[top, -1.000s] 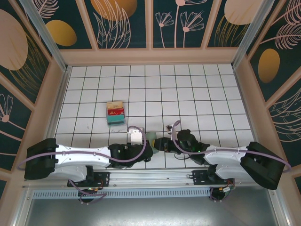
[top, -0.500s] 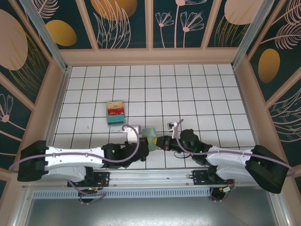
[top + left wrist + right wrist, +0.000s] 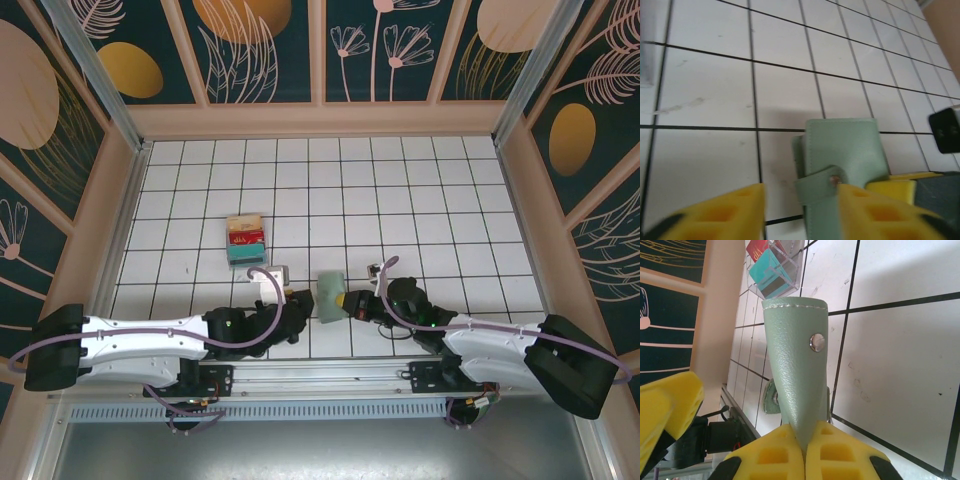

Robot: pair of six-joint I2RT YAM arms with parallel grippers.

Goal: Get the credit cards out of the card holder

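The card holder [image 3: 330,294], a grey-green wallet, is held near the table's front edge by its right-hand end. My right gripper [image 3: 350,302] is shut on it. In the right wrist view the yellow pads [image 3: 775,455] pinch one leaf of the card holder [image 3: 792,360], which has a metal snap stud [image 3: 816,341]. My left gripper [image 3: 302,303] stands open just left of it. In the left wrist view the card holder [image 3: 842,147] has its strap [image 3: 817,187] across the gap of my left gripper [image 3: 800,202], near the right finger. The credit cards are in view.
A clear box with a stack of tan, red and teal cards [image 3: 245,240] sits behind the left gripper; the same box [image 3: 772,265] shows in the right wrist view. The white tiled table [image 3: 420,200] is walled by a wooden frame on three sides.
My right gripper has closed on the card holder. The left gripper has opened, let go of it and drawn back to the left.
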